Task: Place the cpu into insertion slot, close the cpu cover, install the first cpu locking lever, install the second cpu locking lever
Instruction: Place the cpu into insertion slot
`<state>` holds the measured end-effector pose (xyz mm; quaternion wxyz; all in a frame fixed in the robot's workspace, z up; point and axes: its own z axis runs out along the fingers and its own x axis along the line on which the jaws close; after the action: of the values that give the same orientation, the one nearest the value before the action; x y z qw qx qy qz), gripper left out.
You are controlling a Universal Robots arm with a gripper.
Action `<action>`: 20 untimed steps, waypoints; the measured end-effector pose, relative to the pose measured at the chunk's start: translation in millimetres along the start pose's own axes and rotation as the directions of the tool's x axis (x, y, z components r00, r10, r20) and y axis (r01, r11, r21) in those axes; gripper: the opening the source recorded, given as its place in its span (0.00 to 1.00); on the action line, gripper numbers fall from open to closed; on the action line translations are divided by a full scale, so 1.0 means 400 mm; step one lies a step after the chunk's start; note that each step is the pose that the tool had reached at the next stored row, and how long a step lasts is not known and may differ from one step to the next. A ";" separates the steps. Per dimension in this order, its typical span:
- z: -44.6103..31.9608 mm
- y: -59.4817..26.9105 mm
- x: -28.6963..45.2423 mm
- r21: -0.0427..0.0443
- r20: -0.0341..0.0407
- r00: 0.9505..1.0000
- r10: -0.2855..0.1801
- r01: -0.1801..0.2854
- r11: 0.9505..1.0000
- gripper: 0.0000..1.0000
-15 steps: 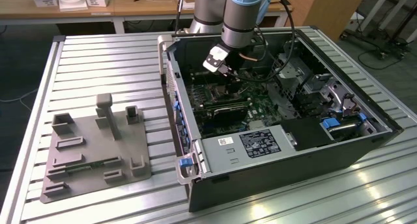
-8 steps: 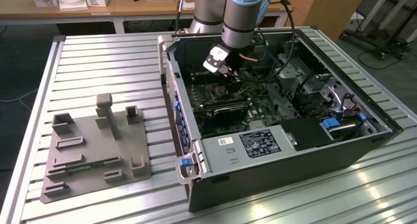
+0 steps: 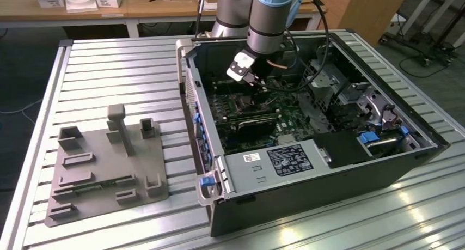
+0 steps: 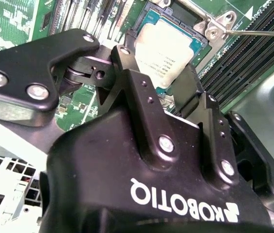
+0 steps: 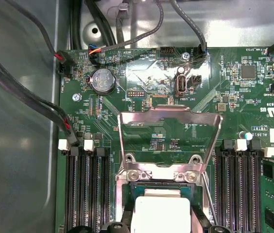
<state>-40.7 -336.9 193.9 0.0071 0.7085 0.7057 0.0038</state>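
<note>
Closest to the lens in the second wrist view: the black hand, set astride the cpu. Can't tell if it's gripping the cpu or just around it. The cpu lies flat in the socket, pale top up, on the green board. The cover is flipped up on its hinge at the socket edge, not over the cpu. A thin lever rod runs out past a socket corner. Memory slots flank the socket on both sides, w/ a coin battery beyond the cover. In the exterior view the arm reaches down into the open computer case, which sits on a slatted metal surface. A grey fixture plate lies to the exterior view's left, well apart from the case.
</note>
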 end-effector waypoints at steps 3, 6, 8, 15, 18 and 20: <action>0.000 0.000 0.000 0.000 0.000 1.000 0.000 0.000 1.000 0.54; 0.000 0.000 0.000 0.000 0.000 1.000 0.000 0.000 1.000 0.54; 0.000 0.000 0.000 0.000 0.000 1.000 0.000 0.000 1.000 0.54; 0.000 0.000 0.000 0.000 0.000 1.000 0.000 0.000 1.000 0.61; 0.000 0.000 0.000 0.000 0.000 1.000 0.000 0.000 1.000 0.61; -0.001 0.000 0.000 0.000 0.000 1.000 0.000 0.000 1.000 0.61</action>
<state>-40.7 -337.0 194.2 0.0070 0.7085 0.7057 0.0037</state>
